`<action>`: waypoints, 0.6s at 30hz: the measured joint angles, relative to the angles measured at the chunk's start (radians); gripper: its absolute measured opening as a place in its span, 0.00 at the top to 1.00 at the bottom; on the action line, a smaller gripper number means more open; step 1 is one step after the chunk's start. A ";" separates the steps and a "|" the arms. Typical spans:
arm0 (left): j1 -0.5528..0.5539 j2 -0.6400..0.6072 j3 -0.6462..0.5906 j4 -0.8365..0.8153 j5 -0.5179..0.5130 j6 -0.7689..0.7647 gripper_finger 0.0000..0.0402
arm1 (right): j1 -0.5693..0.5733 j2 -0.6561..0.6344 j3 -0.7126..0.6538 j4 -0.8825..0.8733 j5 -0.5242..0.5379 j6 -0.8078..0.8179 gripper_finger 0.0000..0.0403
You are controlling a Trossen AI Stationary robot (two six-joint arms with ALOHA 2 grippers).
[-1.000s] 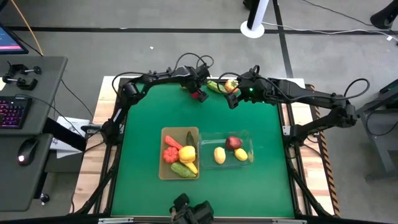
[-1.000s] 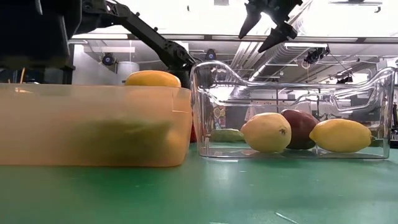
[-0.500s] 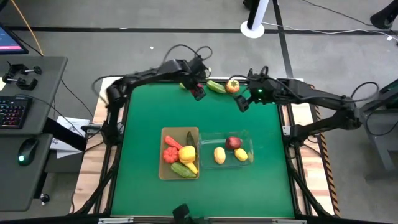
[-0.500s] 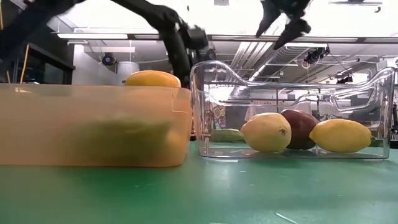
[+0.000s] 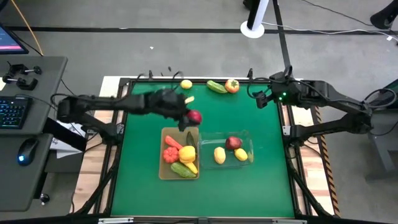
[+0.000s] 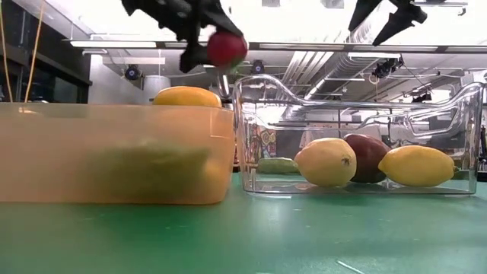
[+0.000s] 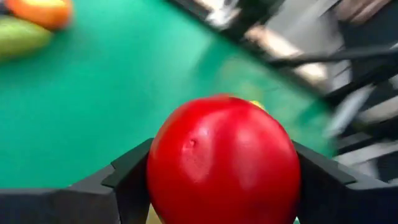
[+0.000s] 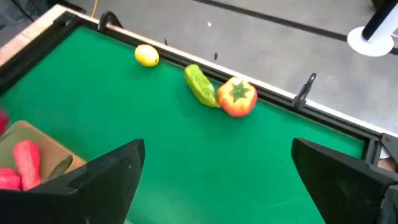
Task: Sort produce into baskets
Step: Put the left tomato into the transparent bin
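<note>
Nearest, inside the clear bin (image 5: 247, 134): two lemons (image 5: 219, 155) and a dark red apple (image 5: 234, 142). Touching its left side, the tan bin (image 5: 163, 173) with vegetables. Just above the tan bin's far edge, the left gripper (image 5: 188, 118), clamped on a red apple (image 5: 194, 117). Farther, beyond the clear bin at the table's right edge, the right gripper (image 5: 266, 99), jaws wide apart. Farthest, a small lemon (image 5: 186, 84), cucumber (image 5: 216, 87) and orange-red pepper (image 5: 232, 85).

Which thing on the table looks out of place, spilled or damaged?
Nothing stands out. Both bins stand upright: the tan opaque bin and the clear plastic bin. A small yellow lemon, a green cucumber and an orange-red pepper lie unsorted at the far edge. The left gripper carries a red apple.
</note>
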 joint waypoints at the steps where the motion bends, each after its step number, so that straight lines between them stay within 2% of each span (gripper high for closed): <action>1: -0.025 -0.027 -0.049 0.081 0.004 -0.069 0.31 | 0.004 -0.003 0.000 0.000 0.008 0.003 0.01; 5: -0.095 -0.071 -0.183 0.469 0.020 -0.290 0.31 | 0.018 0.001 0.000 0.001 0.010 0.005 0.01; 7: -0.108 -0.059 -0.189 0.541 0.009 -0.355 0.31 | 0.024 0.008 0.000 0.003 0.010 0.000 0.01; 11: -0.123 0.000 -0.117 0.424 0.002 -0.354 0.30 | 0.031 0.026 0.000 0.003 0.008 -0.012 0.01; 15: -0.145 0.084 0.043 0.203 0.046 -0.209 0.30 | 0.042 0.035 0.000 0.003 -0.003 -0.014 0.01; 18: -0.159 0.153 0.172 -0.005 0.031 -0.063 0.30 | 0.052 0.038 0.000 0.003 -0.004 -0.013 0.01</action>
